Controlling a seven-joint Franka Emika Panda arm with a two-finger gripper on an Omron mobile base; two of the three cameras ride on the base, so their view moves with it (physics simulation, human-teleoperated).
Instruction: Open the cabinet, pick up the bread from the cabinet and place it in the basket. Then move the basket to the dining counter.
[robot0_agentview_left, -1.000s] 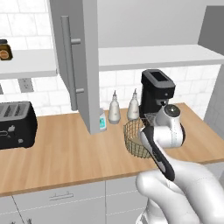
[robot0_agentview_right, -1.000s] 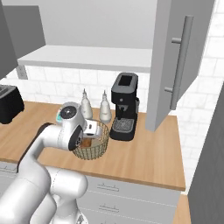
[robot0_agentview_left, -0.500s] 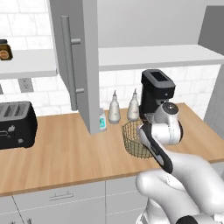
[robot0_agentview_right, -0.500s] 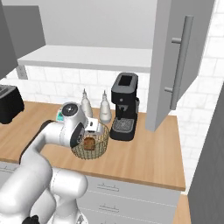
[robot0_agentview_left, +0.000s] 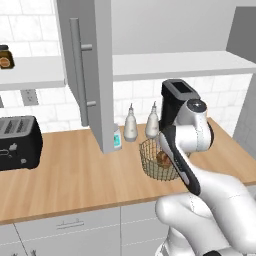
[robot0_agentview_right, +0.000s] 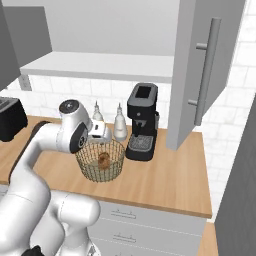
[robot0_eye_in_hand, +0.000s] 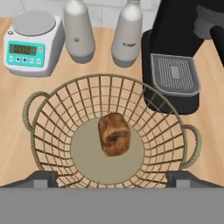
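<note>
Tool (robot0_eye_in_hand: 112, 177) spread wide and empty above the wire basket (robot0_eye_in_hand: 52, 131). Bread (robot0_eye_in_hand: 114, 134) resting loose on the pale basket bottom, free of both fingertips. Digital scale (robot0_eye_in_hand: 31, 43) at 11 o'clock, two bottles (robot0_eye_in_hand: 79, 30) at 12, coffee machine (robot0_eye_in_hand: 183, 65) at 2, all close to the rim. Risk: snagging thin mesh or tipping the basket into the bottles while regrasping. Fingertips barely visible, cut off at 6 o'clock; dining surface not visible.
</note>
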